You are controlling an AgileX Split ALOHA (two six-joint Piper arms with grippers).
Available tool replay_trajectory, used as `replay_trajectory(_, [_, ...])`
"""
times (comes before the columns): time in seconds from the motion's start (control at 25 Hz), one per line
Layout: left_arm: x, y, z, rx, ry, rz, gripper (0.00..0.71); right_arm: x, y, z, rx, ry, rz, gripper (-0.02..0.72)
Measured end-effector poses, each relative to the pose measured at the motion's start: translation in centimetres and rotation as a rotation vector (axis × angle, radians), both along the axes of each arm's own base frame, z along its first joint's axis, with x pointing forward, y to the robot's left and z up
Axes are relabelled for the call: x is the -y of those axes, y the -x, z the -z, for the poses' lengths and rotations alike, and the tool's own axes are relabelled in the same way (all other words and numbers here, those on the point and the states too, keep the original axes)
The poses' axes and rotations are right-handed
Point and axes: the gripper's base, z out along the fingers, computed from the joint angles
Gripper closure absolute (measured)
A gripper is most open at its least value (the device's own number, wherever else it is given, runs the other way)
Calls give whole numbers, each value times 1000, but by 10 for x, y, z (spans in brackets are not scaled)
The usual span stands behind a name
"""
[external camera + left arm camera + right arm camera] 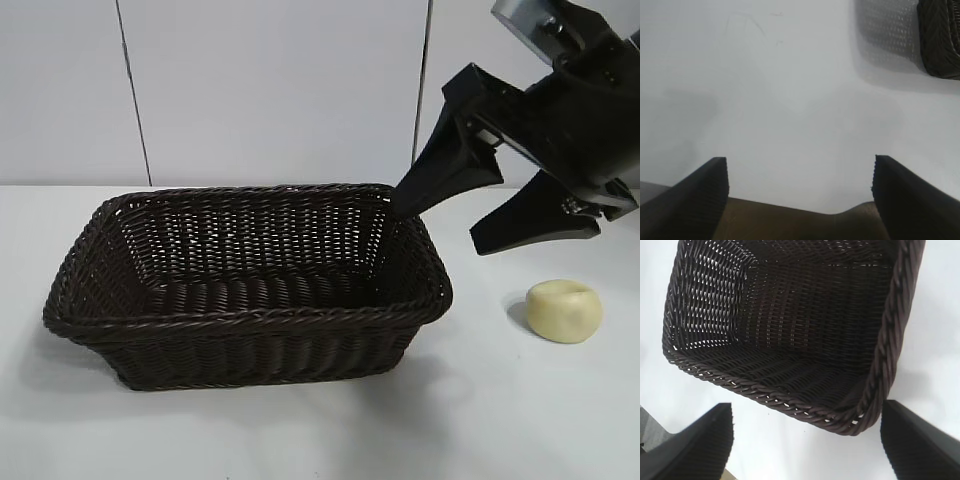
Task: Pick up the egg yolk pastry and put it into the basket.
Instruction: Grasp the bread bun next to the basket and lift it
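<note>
Right gripper spread empty above the basket rim; best lowered squarely over the egg yolk pastry at four o'clock; left gripper idle, spread.

The right arm's matte black gripper has two long, wedge-shaped fingers tapering to blunt tips, mounted on a blocky black housing. The left arm's black gripper shows two fingers with finely ribbed inner edges; a brownish strip of floor shows between their bases.
</note>
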Motion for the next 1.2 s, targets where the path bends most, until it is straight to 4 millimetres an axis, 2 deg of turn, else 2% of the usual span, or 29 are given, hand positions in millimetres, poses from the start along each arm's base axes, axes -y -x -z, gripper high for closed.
replay_trajectory(0.32, [1,7,-2,50,-2,-1,139,0,0,-1,3,0,1,122])
replay_trajectory(0.68, [5,53,-7,361,-26,-1,139,0,-1,-1,3,0,1,122])
replay_trajectory(0.92, [5,55,-7,363,-24,8,139,0,-2,-4,-11,-8,15,122])
replay_trajectory(1.2, [5,55,-7,363,-24,8,139,-1,-15,-31,10,7,45,122])
